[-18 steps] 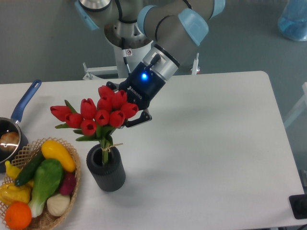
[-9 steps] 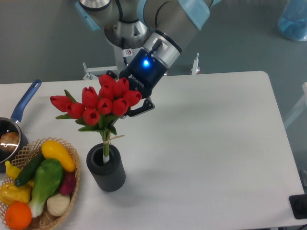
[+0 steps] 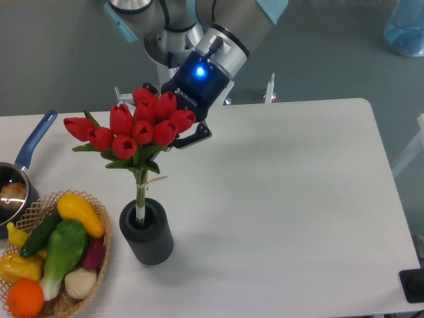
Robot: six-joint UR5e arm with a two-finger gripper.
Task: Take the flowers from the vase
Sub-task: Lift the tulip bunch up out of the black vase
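Tool (image 3: 173, 122) gripping flowers (image 3: 132, 129), stems (tips only) inside vase (image 3: 147, 233)

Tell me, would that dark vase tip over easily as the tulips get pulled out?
Probably not. The vase looks short, wide and thick-rimmed, so it should sit steady. Only thin stems of the flowers remain inside, so they likely drag little. The gripper seems to lift nearly straight up, which would limit sideways pull.
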